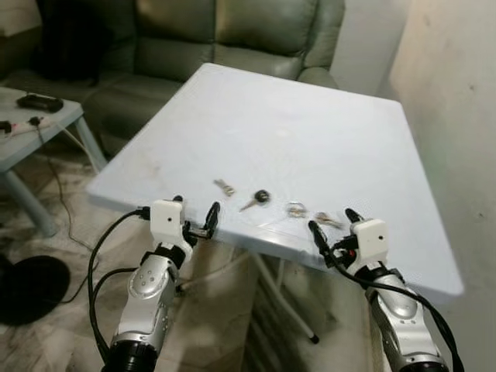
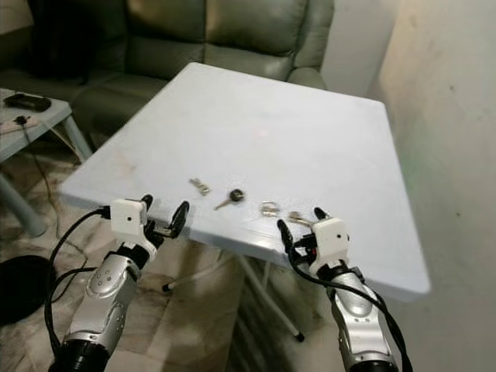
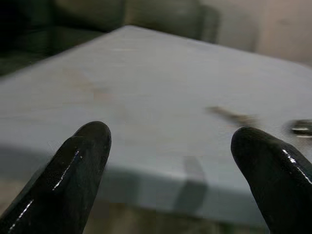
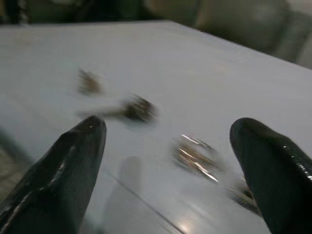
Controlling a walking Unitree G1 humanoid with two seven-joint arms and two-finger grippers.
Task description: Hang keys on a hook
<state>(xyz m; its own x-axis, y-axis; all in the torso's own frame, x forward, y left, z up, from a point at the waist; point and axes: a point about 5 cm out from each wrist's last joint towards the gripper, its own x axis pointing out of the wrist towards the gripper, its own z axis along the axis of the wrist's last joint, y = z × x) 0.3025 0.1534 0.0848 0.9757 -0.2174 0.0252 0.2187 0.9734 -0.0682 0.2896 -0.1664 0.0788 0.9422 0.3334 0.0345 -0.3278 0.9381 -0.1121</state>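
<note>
Silver keys [image 1: 295, 209] lie just beyond the open right claw [image 1: 335, 225]

keys [image 1: 262, 197] on table [image 1: 310, 132], sofa [image 1: 217, 39] behind

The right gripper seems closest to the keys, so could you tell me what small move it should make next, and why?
Probably ease the right gripper forward over the silver key at the table edge: its fingers are open, empty and almost astride it.
</note>
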